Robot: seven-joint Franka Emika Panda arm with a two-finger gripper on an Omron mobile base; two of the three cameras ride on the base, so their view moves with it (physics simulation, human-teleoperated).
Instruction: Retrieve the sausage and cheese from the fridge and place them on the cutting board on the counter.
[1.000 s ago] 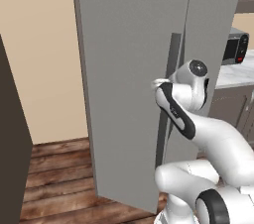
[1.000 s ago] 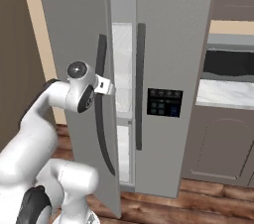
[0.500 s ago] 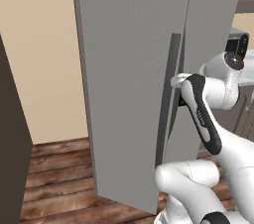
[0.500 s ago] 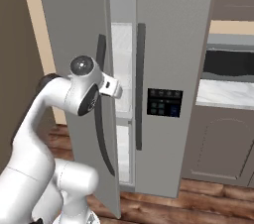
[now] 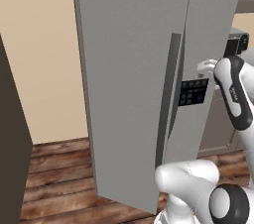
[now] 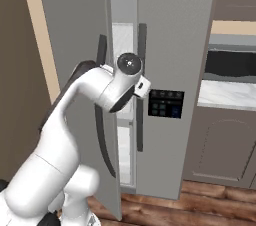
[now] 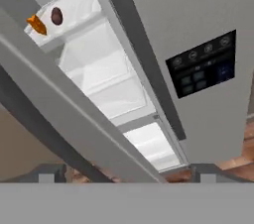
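A rendered home kitchen.

A tall grey double-door fridge (image 6: 175, 45) with a dark control panel (image 6: 165, 104) stands on a wood-plank floor (image 5: 54, 178) against a beige wall (image 5: 39, 49). To its right a white marble tabletop (image 6: 227, 101) sits over grey-brown cabinets (image 6: 220, 150), and white shelves (image 7: 119, 84) show through the gap at the left door.

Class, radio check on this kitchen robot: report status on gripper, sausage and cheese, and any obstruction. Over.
Gripper open, holding nothing. Sausage and cheese on a fridge shelf. Left fridge door only partly open, gap narrow. Over.
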